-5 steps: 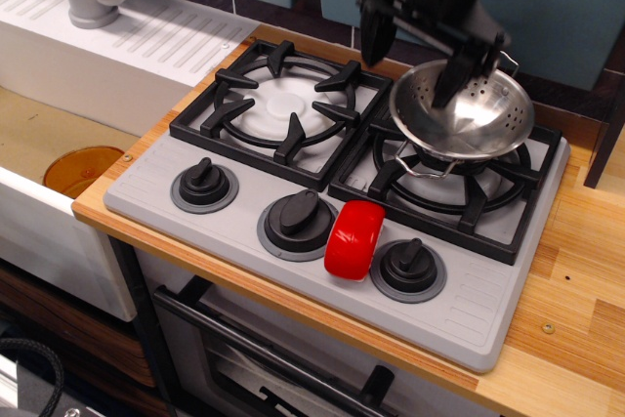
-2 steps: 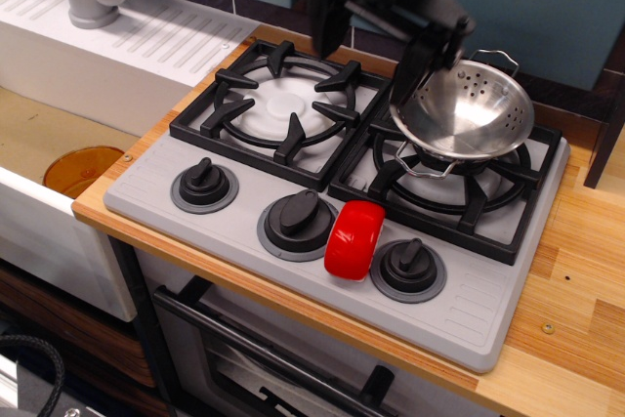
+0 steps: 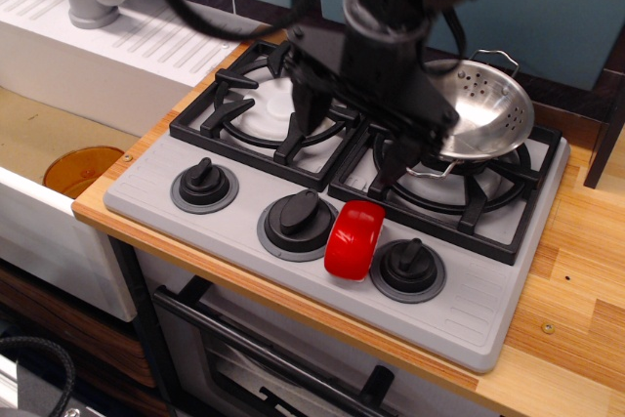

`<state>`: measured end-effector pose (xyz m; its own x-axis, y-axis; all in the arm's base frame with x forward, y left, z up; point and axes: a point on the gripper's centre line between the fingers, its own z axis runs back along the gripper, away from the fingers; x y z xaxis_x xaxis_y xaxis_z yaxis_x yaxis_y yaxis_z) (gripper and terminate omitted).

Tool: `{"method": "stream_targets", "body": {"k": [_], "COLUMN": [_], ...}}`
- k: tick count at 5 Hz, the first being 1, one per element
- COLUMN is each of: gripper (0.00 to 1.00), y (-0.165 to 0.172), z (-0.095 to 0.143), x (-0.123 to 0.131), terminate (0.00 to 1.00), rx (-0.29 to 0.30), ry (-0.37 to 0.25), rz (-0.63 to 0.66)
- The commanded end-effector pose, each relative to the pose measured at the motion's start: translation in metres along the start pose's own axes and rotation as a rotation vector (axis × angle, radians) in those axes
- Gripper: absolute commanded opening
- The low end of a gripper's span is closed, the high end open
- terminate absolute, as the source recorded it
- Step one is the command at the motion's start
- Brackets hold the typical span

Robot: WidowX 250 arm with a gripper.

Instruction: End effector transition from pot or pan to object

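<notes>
The bulky black robot gripper with two black fingers and cabling hangs over the middle of the stove, between the two burners, and its fingers stand wide apart with nothing between them. One finger points down over the left black grate, the other over the front of the right grate. The shiny steel colander bowl with small holes and thin wire loop handles sits on the right burner, partly hidden behind the arm, and the gripper does not touch it.

The glossy red rounded plastic wheel stands on its edge on the grey stove panel, between the middle black knob and the right black knob, just beside both. It is in front of the gripper and lower.

I judge that the wheel is light and stiff, but its glossy curved surface is probably slippery. Because it stands on edge, it may roll or fall over if one finger pushes it first. The best hold seems to be across its two flat faces, with the fingers coming down from above, one on each side. The knobs are near, so there is little room for the fingers.
</notes>
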<state>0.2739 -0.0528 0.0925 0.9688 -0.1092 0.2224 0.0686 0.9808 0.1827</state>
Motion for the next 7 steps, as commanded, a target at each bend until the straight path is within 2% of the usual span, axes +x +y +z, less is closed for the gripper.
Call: {"method": "stream_targets", "body": {"k": [1, 4, 5, 7], "gripper": [1.00, 1.00, 1.00, 1.00], "y": [-0.014, -0.018, -0.021, -0.021], "z": [-0.014, -0.043, -0.061, -0.061], "x": [0.002, -0.020, -0.030, -0.030], "terminate": [0.00, 0.00, 0.00, 0.00], "rx": [-0.038, -0.016, -0.028, -0.028], "ry": [-0.092, -0.143, -0.161, -0.161], "rz": [0.036, 0.055, 0.074, 0.074]}}
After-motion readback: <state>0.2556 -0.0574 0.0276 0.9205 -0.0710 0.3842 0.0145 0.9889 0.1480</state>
